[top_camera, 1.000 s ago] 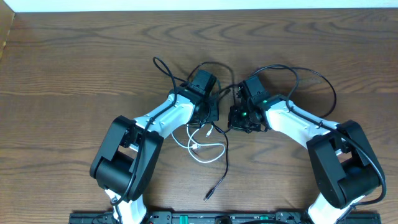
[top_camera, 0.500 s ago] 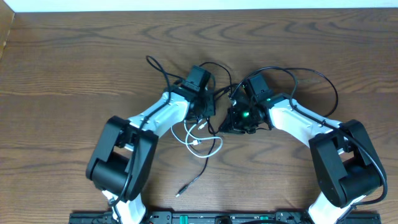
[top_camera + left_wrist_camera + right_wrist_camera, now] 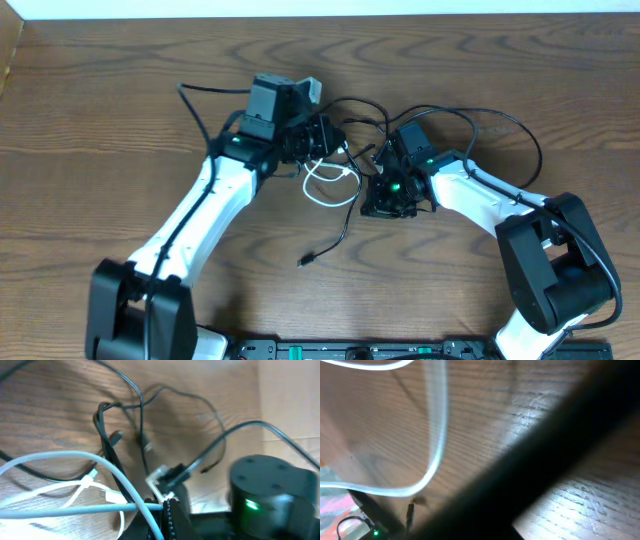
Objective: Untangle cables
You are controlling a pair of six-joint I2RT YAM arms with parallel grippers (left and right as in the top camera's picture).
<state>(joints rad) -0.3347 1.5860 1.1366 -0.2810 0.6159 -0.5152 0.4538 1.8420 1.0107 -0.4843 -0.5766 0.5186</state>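
Clamping the white cable [image 3: 65,454] in the left jaws, right jaws pressed together

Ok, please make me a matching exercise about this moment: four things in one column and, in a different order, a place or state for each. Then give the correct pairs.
Things
1. thin white cable
2. small plug end of the thin black cable
3. left two-finger gripper
4. brown wooden table

Places or states
A. lies apart from the tangle, on bare wood
B. carries everything else
C. lies in loops in the middle of the tangle
D. shut, at the left side of the tangle

Pairs: 1-C, 2-A, 3-D, 4-B
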